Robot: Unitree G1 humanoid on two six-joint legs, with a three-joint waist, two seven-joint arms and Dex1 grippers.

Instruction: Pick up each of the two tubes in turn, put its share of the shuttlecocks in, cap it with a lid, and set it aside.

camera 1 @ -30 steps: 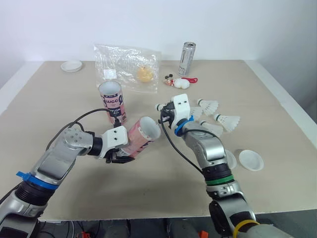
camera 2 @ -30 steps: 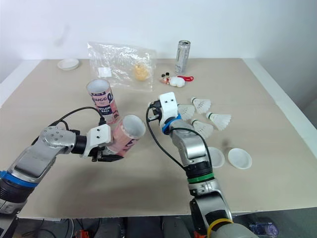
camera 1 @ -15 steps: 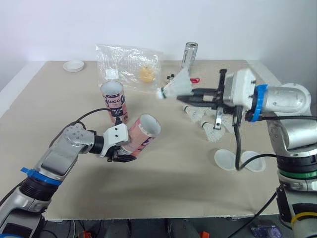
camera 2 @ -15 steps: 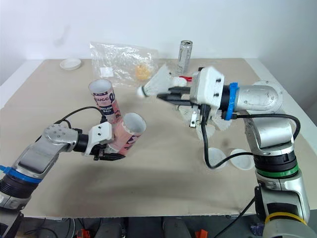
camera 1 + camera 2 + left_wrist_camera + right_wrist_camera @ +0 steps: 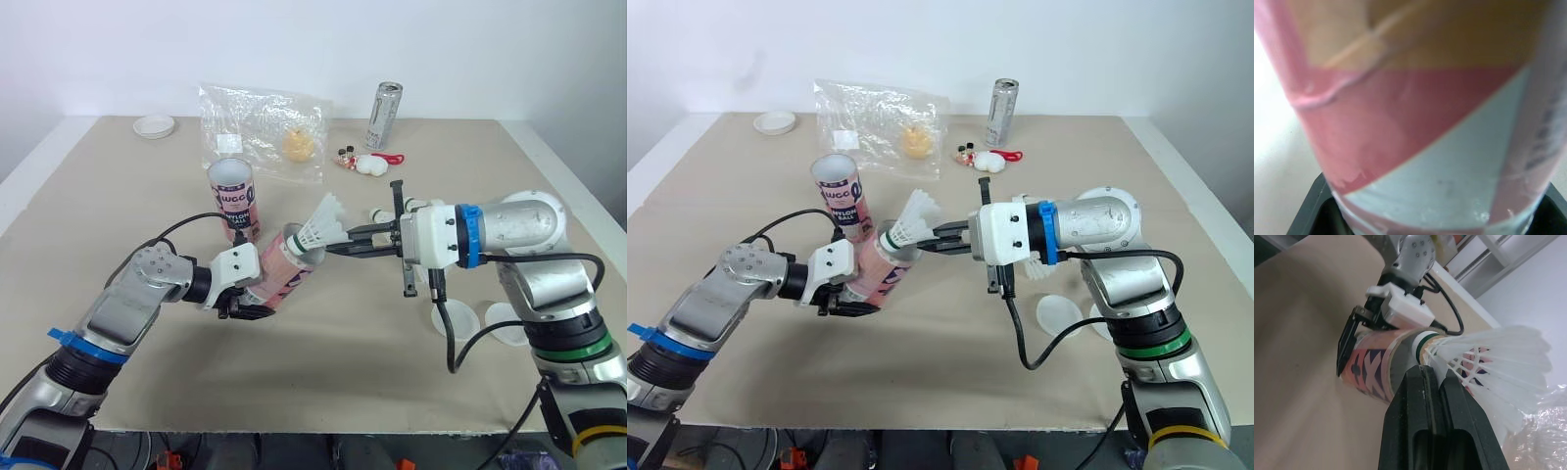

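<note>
My left gripper (image 5: 238, 295) is shut on a pink and pale blue tube (image 5: 279, 275), held tilted above the table with its open mouth toward the right. My right gripper (image 5: 335, 246) is shut on a white shuttlecock (image 5: 319, 222), whose cork end sits at the tube's mouth (image 5: 1400, 340) while its feathers (image 5: 1493, 364) stick out. A second tube (image 5: 233, 199) stands upright just behind. Loose shuttlecocks (image 5: 380, 214) lie behind the right gripper, partly hidden. Two white lids (image 5: 1059, 314) lie on the table under the right forearm.
At the back of the table are a clear plastic bag (image 5: 265, 129) holding something yellow, a silver can (image 5: 384, 101), a small red and white trinket (image 5: 367, 164) and a white dish (image 5: 154, 124). The table's right edge (image 5: 573, 196) runs close to the right arm.
My right gripper has carried the shuttlecock down and left from above mid-table to the held tube's mouth. The left gripper keeps the tube in much the same place.
</note>
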